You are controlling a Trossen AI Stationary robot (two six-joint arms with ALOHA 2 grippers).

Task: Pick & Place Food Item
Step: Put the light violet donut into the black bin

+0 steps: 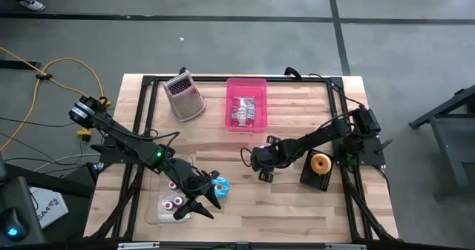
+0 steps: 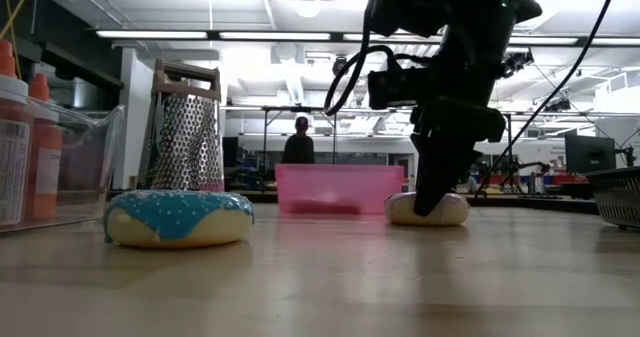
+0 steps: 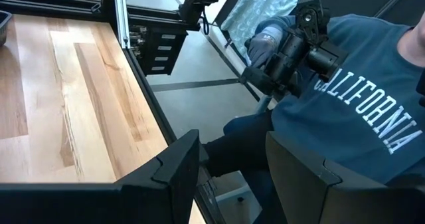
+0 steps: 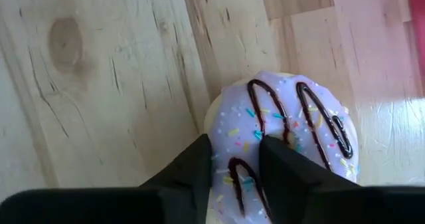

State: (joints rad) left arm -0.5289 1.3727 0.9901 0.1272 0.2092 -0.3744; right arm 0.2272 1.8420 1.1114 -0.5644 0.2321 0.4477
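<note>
The right gripper (image 4: pixel 236 159) is down on a lilac-iced doughnut (image 4: pixel 282 141) with chocolate drizzle and sprinkles, its jaws narrowed onto one side of the ring, one finger at the outer edge and the other at or in the hole; the doughnut sits on the worktop (image 1: pixel 297 198) right of centre, short of the pink bin (image 1: pixel 246 103) at the far edge. The bite looks off-centre and shallow, so I judge the soft ring could tilt, tear or slip out when lifted, and a swinging doughnut might catch the bin's wall. The left gripper (image 1: pixel 199 202) hangs part-open and empty above the near left corner, close to a blue-iced doughnut (image 1: pixel 220 187) and a clear tray (image 1: pixel 169 205) of small red bottles; a stray move there could knock them. Elsewhere on the pale wood planks stand a metal box grater (image 1: pixel 184 96) by the far left edge and a black stand bearing an orange doughnut (image 1: pixel 320 164) near the right edge. Beyond lies a bright workshop with strip lights; a person in a blue sweatshirt (image 3: pixel 352 111) sits just past the near edge.
</note>
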